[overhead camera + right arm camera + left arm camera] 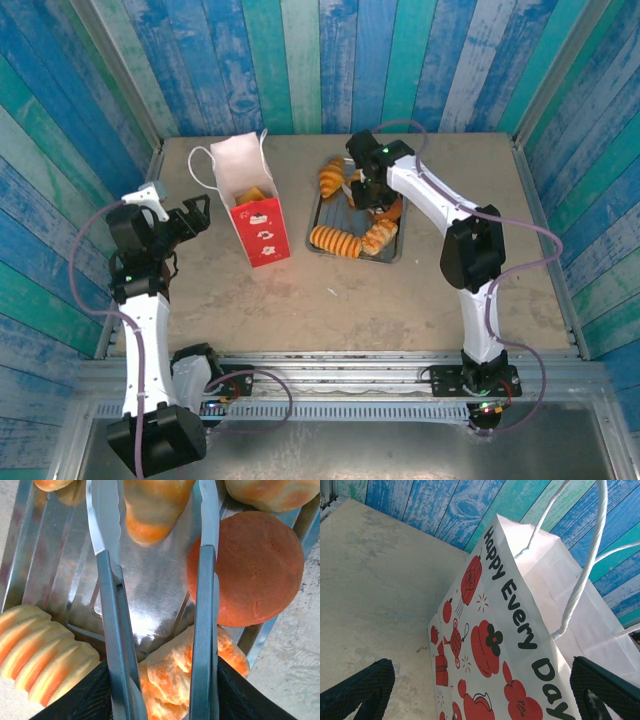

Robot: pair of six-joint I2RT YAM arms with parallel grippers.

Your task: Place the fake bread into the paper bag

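At the left side of the table the left gripper [198, 218] hangs with its fingers [362, 690] spread wide and nothing between them. It is aimed at the paper bag [258, 215] but stands apart from it. The bag is upright toward the far edge, left of the table's middle, with its mouth open and its white cord handles [580, 580] raised. Red lantern prints and "Happy Every Day" run down its side, and one golden piece [252, 194] already shows inside. Just right of the bag sits the grey tray [394, 254], carrying the rest of the fake bread [335, 240]. A ridged long loaf [42, 655] lies along its near edge, a croissant [330, 178] at its far left corner and a round orange-brown bun [250, 570] at its right side, all glossy, golden and hard-looking. The right gripper [368, 192] is low over the tray's far half, its long metal fingers [112, 630] partly apart with a small pastry [152, 510] between their tips. Whether they pinch it or merely flank it, I cannot tell. As I judge it, smooth blades on a slick, rounded toy could let it twist or squirt out on lifting. The bun lies right beside one blade and could be dragged along. The bag is light and unheld, so a knock on its rim or a snag on a handle could tip it or fold its mouth shut.
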